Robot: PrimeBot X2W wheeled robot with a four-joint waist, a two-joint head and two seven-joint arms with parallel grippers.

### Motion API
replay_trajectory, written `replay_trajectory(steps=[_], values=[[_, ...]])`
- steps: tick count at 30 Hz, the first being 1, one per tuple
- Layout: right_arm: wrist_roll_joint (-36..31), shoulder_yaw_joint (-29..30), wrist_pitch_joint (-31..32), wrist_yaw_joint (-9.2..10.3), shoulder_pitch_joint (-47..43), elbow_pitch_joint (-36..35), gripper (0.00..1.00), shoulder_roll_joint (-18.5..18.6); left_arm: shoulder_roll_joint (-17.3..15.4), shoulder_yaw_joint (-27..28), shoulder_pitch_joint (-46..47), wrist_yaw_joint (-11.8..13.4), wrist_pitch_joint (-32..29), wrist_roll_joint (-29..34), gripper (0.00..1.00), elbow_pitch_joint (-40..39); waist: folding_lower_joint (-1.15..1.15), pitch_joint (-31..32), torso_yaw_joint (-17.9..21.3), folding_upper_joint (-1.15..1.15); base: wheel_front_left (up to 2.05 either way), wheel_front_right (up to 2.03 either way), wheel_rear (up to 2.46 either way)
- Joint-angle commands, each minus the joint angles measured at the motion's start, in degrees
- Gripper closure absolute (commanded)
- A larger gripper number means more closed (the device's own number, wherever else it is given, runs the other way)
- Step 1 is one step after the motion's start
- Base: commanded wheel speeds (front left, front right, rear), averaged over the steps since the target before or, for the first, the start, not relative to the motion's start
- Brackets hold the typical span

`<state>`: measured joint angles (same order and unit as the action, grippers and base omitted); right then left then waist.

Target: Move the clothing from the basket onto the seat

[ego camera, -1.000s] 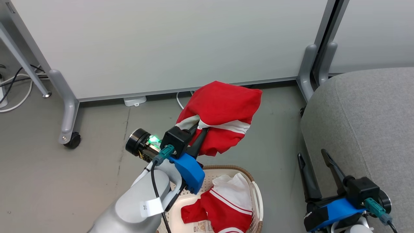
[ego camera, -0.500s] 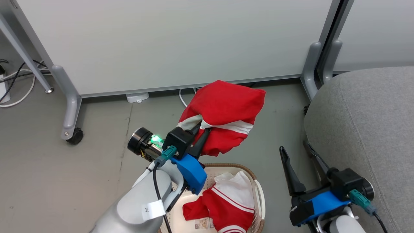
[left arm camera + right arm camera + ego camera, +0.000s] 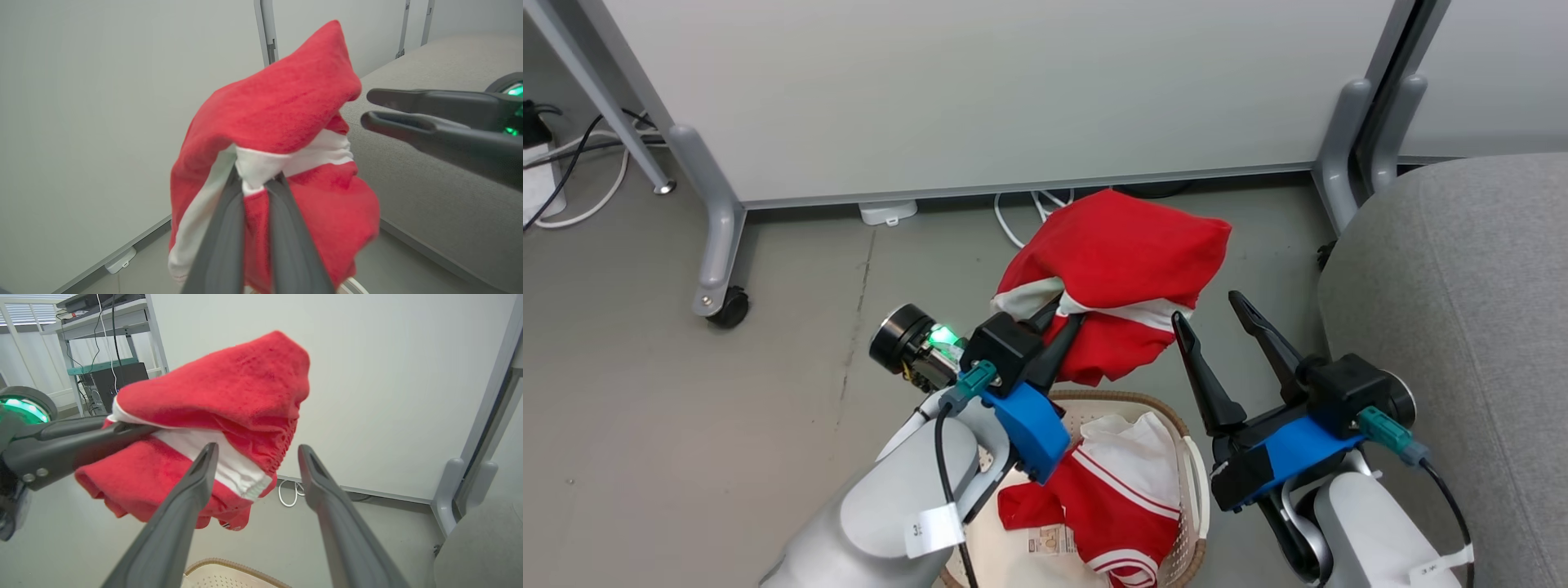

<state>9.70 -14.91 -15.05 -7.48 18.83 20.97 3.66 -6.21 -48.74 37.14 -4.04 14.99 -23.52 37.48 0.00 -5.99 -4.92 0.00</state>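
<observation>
My left gripper (image 3: pixel 1063 310) is clamped on a red garment (image 3: pixel 1123 245), pinching it at the white stripe and holding it in the air above the basket (image 3: pixel 1135 402). My right gripper (image 3: pixel 1205 309) is spread wide just beside the cloth (touching or not, I can't tell). A second garment (image 3: pixel 1119 506) lies in the basket. The grey seat (image 3: pixel 1462 286) is on my right.

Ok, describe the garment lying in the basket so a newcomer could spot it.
Left of the grey seat stands a cream basket with a brown woven rim. The garment lies crumpled inside, red with a white panel and thin white stripes; the other red garment hangs above in the left gripper.
</observation>
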Motion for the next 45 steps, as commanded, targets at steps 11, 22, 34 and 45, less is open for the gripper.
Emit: replay_trajectory(steps=[11,22,34,45], values=[[10.96,-3.42,-0.2,-0.03,5.0,6.01,0.0,1.61,1.55,-0.54,2.21,-0.95,0.29,2.0,1.0,-1.52,0.0,-2.69,-2.33,0.0,0.0,0.0,0.0],[24.58,-10.44,-0.2,-0.03,8.84,8.68,0.0,5.34,2.28,-0.95,2.86,-1.75,0.29,3.06,1.0,-2.39,0.0,-3.57,-3.41,0.0,0.0,0.0,0.0],[28.36,-13.52,-0.2,-0.03,10.19,10.01,1.0,6.61,2.72,-0.58,2.43,-2.27,0.29,3.37,1.0,-1.98,0.0,-3.41,-3.49,0.0,0.0,0.0,0.0],[28.4,-13.81,-0.2,-0.03,9.8,9.43,1.0,6.64,2.96,0.09,2.02,-2.55,0.29,3.93,1.0,-1.56,0.0,-3.07,-3.42,0.0,0.0,0.0,0.0]])
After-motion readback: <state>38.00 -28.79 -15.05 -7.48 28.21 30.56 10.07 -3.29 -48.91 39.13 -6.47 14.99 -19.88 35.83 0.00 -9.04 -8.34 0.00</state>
